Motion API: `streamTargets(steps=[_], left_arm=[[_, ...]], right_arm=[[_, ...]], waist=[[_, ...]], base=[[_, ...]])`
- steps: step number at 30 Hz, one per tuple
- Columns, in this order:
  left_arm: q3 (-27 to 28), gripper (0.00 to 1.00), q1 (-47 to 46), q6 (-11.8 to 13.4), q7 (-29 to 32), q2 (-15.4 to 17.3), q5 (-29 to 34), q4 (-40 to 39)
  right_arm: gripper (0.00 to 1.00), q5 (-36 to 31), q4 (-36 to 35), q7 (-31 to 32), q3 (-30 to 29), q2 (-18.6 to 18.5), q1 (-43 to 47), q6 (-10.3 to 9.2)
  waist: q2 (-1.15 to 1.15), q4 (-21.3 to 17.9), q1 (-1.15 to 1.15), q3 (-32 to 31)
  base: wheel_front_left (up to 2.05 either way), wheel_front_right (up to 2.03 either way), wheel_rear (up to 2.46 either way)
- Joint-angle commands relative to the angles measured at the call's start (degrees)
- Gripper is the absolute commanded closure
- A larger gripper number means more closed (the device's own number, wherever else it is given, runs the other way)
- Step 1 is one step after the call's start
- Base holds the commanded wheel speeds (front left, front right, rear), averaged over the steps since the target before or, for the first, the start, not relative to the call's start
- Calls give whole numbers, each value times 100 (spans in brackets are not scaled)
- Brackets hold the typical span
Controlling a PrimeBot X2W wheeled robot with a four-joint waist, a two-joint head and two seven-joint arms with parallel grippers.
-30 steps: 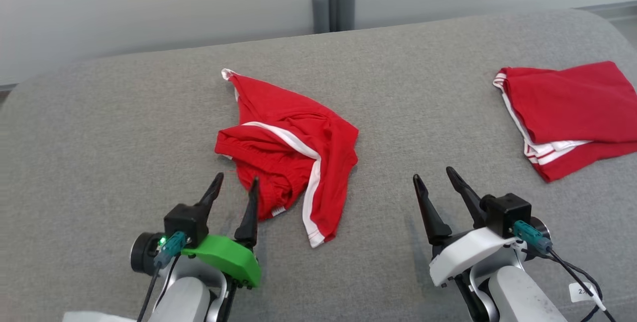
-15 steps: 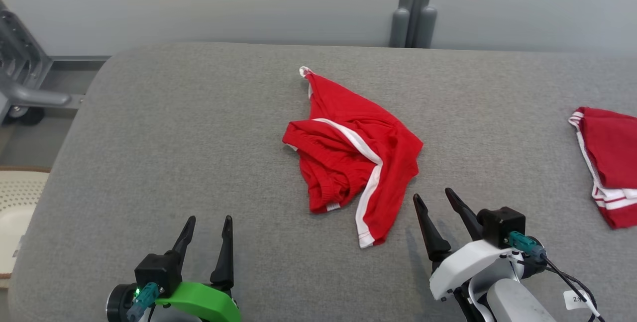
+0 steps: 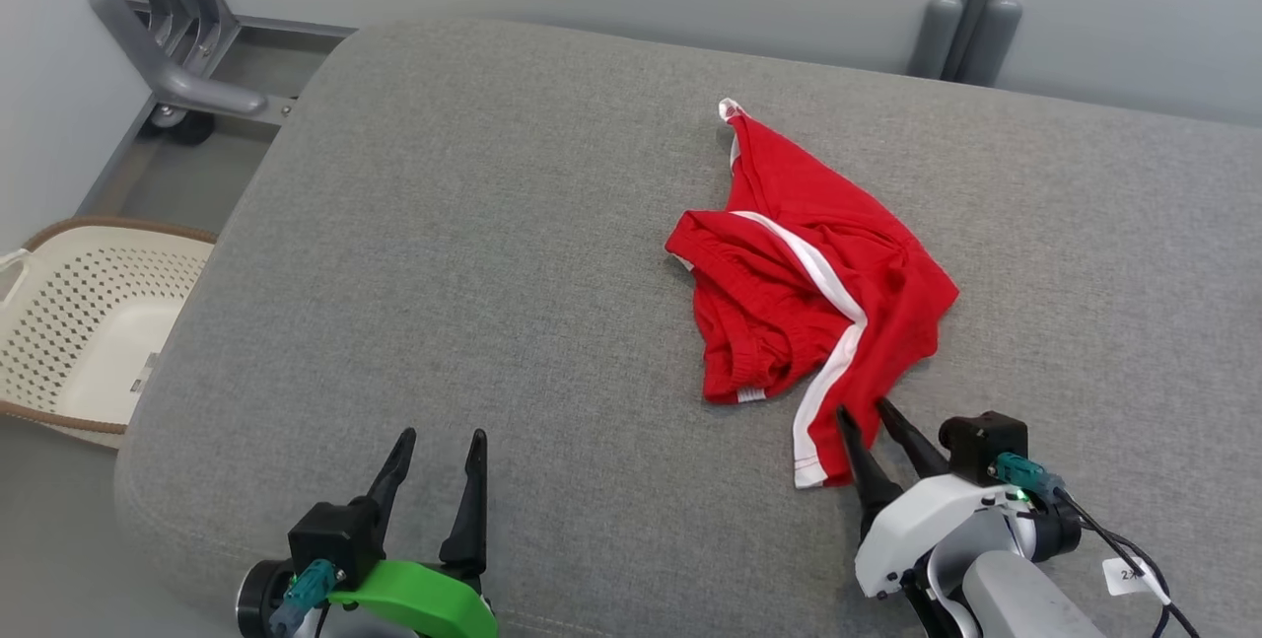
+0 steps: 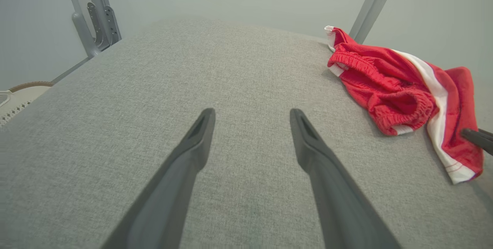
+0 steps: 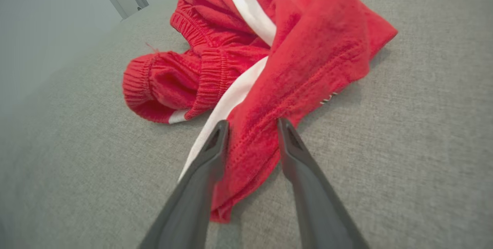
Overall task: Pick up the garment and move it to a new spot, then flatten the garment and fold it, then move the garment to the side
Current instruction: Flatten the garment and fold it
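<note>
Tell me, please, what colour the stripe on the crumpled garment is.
The stripe is white, on the red garment; the right wrist view shows it best.

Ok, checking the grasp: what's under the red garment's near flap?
The grey cushion shows all round the garment, which rests on it. The right gripper straddles the near flap, jaws open. Anything beneath the bunched folds is covered.

Light: bright, even and diffuse, from above; no glare.
Shadows: soft and pale, tucked under the garment (image 5: 308, 49) folds and along its edge on the grey upholstered surface (image 4: 231, 68).
Focus: head view crisp; left gripper (image 4: 252, 111) fingers (image 4: 185, 172) go soft towards the bottom edge.
Distortion: wide-angle bowing in both wrist views.
</note>
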Motion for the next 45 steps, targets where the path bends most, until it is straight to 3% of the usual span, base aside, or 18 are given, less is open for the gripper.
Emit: streamTargets(steps=[1,2,3,4,5,9,14,19,24,25,26,33,45], left_arm=[[-14,0,-50,21,2,-7,-36,15],[-14,0,-50,21,2,-7,-36,15],[-19,0,-54,35,2,-7,-50,14],[-26,0,-57,40,2,-8,-72,12],[-33,0,-65,46,2,-7,-87,12],[-75,0,-111,65,2,-7,-150,55],[-117,0,-139,89,2,-5,-237,-9],[-124,0,-83,118,2,-4,-319,-13],[-234,0,-121,107,2,-4,-374,9],[-274,0,-144,102,2,-4,-362,19],[-299,0,-160,108,2,-4,-363,29],[-333,0,-127,134,2,-3,-353,77],[-198,0,-927,51,3,-1,-265,441]], right_arm=[[65,-67,130,-15,-51,-26,-89,-9],[65,-67,130,-15,-51,-26,-89,-9],[76,-95,208,-15,-79,-27,-125,-9],[95,-117,276,-15,-98,-26,-154,-9],[100,-125,336,-15,-123,-24,-184,-9],[100,-158,367,-15,-308,-29,-299,-9],[100,-152,-126,-15,-723,-114,-321,-9],[100,-224,-528,-15,-1115,-537,-245,-9],[100,-434,-346,-15,-1461,-1021,-377,-9],[83,-496,-234,-15,-1541,-1083,-411,-9],[0,-542,-74,5,-1594,-1130,-429,-9],[0,-817,351,-12,-2050,-1133,-665,-9],[0,-787,-787,-14,-1481,-499,-275,-9]], waist=[[0,102,0,106],[0,102,0,106],[0,101,0,115],[0,96,0,127],[0,89,0,136],[0,12,0,152],[0,-157,0,117],[0,-389,0,-10],[0,-538,0,-79],[0,-553,0,-85],[0,-566,0,-93],[0,-696,0,-165],[0,-1711,0,73]], base=[[0,0,0],[0,0,0],[0,0,0],[0,0,0],[0,0,0],[0,0,0],[0,0,0],[0,0,0],[0,0,0],[0,0,0],[0,0,0],[0,0,0],[0,0,0]])
